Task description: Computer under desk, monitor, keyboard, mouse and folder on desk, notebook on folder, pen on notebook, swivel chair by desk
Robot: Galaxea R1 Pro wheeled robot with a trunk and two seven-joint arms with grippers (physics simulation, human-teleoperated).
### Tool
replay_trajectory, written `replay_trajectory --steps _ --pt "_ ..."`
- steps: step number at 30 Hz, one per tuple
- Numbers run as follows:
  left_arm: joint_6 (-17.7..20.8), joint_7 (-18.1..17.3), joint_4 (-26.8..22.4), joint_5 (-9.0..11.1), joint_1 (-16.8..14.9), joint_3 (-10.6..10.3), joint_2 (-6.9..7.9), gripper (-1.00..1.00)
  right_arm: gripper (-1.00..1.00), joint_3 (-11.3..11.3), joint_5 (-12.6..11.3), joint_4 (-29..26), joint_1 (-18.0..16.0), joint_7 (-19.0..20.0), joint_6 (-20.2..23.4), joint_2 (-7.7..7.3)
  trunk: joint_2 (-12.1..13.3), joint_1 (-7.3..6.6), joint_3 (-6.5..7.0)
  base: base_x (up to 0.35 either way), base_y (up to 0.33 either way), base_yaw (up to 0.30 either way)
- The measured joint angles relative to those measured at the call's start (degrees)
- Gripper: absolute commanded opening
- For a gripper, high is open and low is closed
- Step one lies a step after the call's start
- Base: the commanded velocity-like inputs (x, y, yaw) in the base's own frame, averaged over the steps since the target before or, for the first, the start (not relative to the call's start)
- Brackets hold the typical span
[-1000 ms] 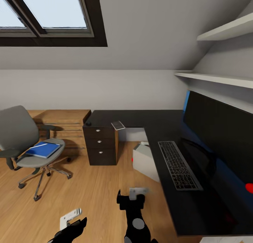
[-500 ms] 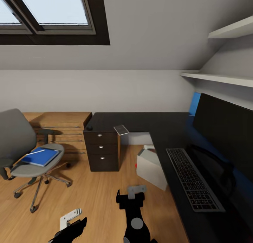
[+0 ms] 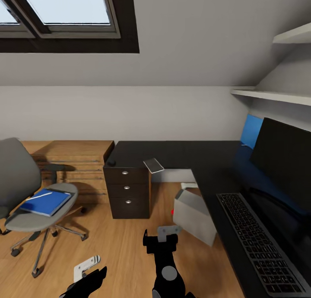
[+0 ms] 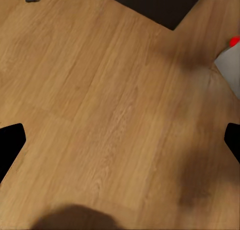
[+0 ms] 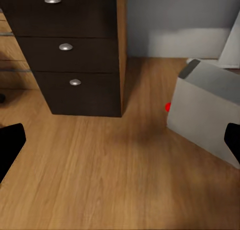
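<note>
A grey swivel chair (image 3: 19, 190) stands at the left with a blue folder (image 3: 45, 202) on its seat and a thin white stick lying on the folder. The black L-shaped desk (image 3: 185, 153) carries the monitor (image 3: 287, 160) and the keyboard (image 3: 263, 242) at the right. A small dark mouse (image 3: 111, 163) and a pale notebook (image 3: 154, 164) sit on its far wing. The white computer (image 3: 194, 211) stands on the floor under the desk (image 5: 210, 107). Both grippers hang low over the wooden floor, left gripper (image 3: 88, 274) (image 4: 120, 145) and right gripper (image 3: 160, 242) (image 5: 120, 145), open and holding nothing.
A dark drawer unit (image 3: 127, 190) (image 5: 70, 50) stands under the desk's far wing, with a wooden dresser (image 3: 69, 160) beside it. Wall shelves (image 3: 276, 95) hang above the monitor, and a blue panel (image 3: 251, 132) leans behind it. Wooden floor (image 3: 112, 242) lies between chair and desk.
The whole view has shifted: desk, monitor and keyboard slid to the right and look closer, the chair slid left. Both arms keep the same pose.
</note>
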Motion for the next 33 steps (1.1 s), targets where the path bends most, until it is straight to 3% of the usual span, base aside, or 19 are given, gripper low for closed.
replay_trajectory --steps 33 --pt "-0.3 0.0 -1.5 0.1 0.0 -0.2 -0.05 1.00 1.00 0.1 0.1 0.2 0.0 0.0 -0.2 0.01 0.0 0.00 0.00 0.311 0.086 0.276"
